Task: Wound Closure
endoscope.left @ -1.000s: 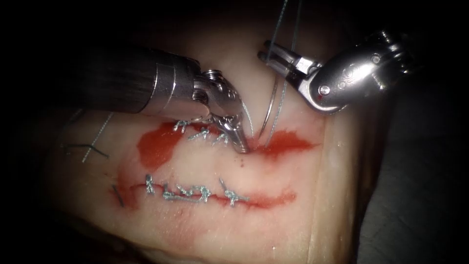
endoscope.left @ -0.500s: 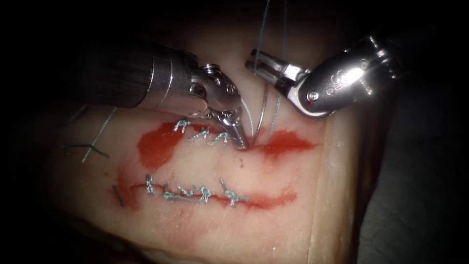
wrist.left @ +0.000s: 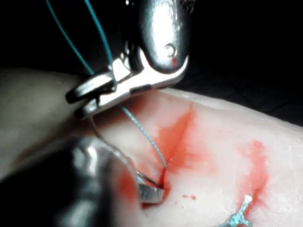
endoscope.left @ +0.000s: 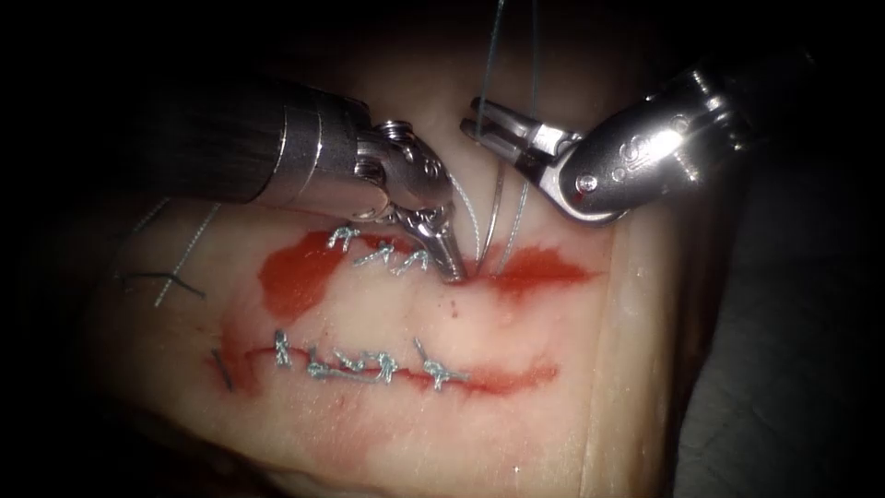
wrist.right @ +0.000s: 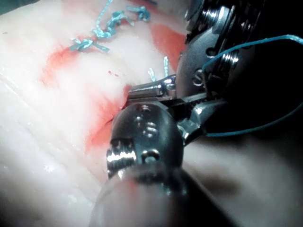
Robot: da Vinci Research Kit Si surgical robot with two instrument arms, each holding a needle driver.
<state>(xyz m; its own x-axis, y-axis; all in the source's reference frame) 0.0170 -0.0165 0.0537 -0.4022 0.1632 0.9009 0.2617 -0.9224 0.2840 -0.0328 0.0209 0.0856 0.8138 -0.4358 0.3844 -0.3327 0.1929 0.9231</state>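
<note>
So here's my view from the console. My left tool [endoscope.left: 449,267] has its tip pressed down right at the upper cut [endoscope.left: 544,269] in the tissue [endoscope.left: 553,433], just past the last of the finished stitches [endoscope.left: 383,251] — its jaws look closed, tip touching the tissue at the wet red fluid [endoscope.left: 295,277]. I honestly can't tell whether they're pinching tissue or thread down there.

My right tool [endoscope.left: 481,120] sits up and to the right of the cut, jaws parted near the needle's upper end. The needle curves down from those jaws and its lower end reaches the cut right beside the left tool's tip, so it looks seated in the tissue there. In the left wrist view the right tool [wrist.left: 90,101] shows the same thing — jaws parted, with the thread [wrist.left: 142,132] running down into the cut.

Two strands of thread [endoscope.left: 533,83] go up out of the picture above the right tool's jaws, and another strand [endoscope.left: 521,217] drops alongside the needle to the cut.

The lower cut [endoscope.left: 516,376] is stitched along most of its length. Loose cut ends of thread [endoscope.left: 184,263] lie on the tissue far to the left.
</note>
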